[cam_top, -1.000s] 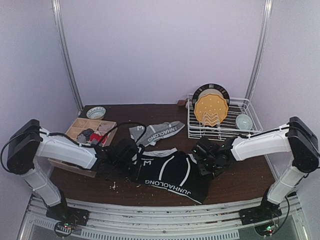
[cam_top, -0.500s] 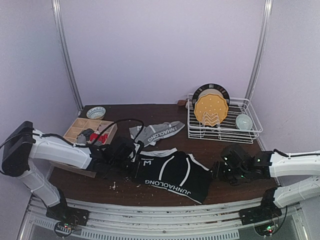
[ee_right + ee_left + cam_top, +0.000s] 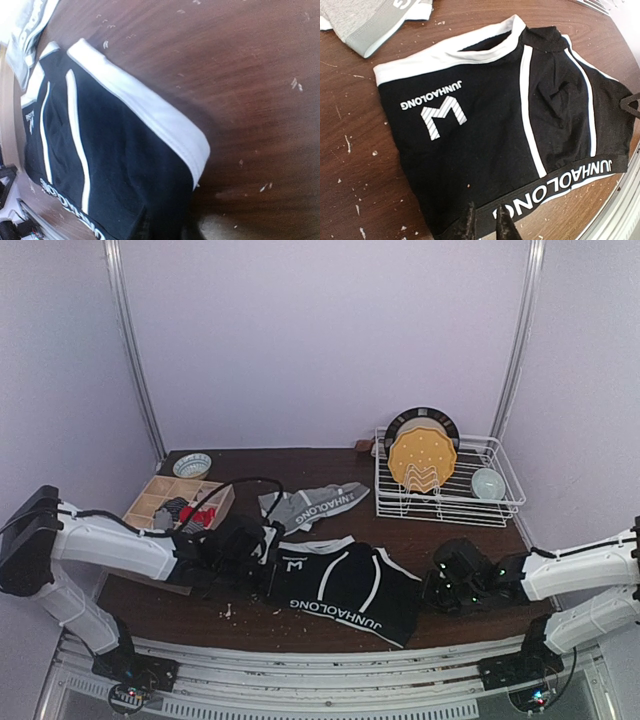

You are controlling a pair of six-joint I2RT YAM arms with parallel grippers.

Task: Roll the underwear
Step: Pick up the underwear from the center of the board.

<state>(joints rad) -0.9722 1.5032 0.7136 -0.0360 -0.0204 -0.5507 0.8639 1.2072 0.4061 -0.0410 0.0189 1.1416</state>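
A black underwear [image 3: 345,590] with white trim and a lettered waistband lies flat on the brown table; it also fills the left wrist view [image 3: 485,125]. My left gripper [image 3: 262,565] sits at its left end, its two fingers nearly together [image 3: 485,222] on the waistband corner. My right gripper [image 3: 432,592] is low at the garment's right edge. In the right wrist view the black cloth [image 3: 125,165] runs down between its dark fingers [image 3: 165,228]. A grey underwear [image 3: 310,505] with a lettered waistband lies crumpled behind.
A white wire dish rack [image 3: 500,502] at the back right holds a yellow plate [image 3: 422,460] and a pale bowl [image 3: 488,483]. A wooden compartment box [image 3: 150,502] and a small bowl [image 3: 192,464] stand at the back left. Crumbs dot the table near the front edge.
My right arm drew back to the right off the black underwear, then came in a little to its right edge, and its jaws closed. The left arm hardly moved.
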